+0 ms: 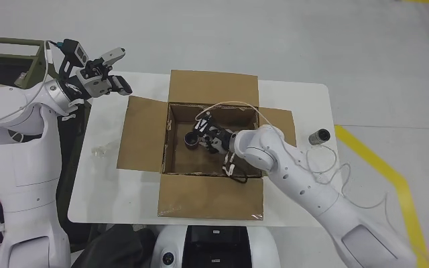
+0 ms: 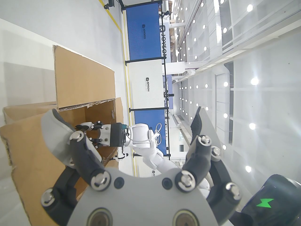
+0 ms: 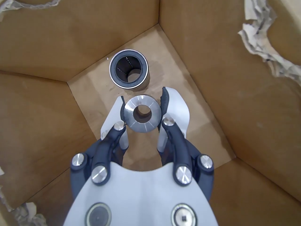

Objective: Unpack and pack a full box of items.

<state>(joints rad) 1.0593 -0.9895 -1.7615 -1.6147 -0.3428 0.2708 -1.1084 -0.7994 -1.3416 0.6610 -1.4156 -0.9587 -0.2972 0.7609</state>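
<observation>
Nearest to me, the near flap of the open cardboard box [image 1: 211, 195] lies folded out flat on the white table [image 1: 107, 194]. Past it, my right arm reaches down into the box, and the right gripper [image 3: 142, 105] sits low in the left part of the interior, its fingers clamped on either side of a silver metal ring [image 3: 142, 127] with its centre hole facing up at the wrist camera. I cannot tell whether the ring rests on the box floor or hangs just above it. Just beyond the ring, a hollow steel sleeve with a dark bore [image 3: 112, 70] stands upright on the floor near a corner, close to the ring but apart from it. Torn paper tape [image 3: 258, 31] hangs along the upper edges of the box walls. Out on the table to the right, clear of the right flap, a small dark cylinder [image 1: 320, 136] stands upright. Farthest off, over the far left corner of the table, the left gripper [image 1: 120, 69] hangs in the air with its fingers spread wide and nothing between them.
</observation>
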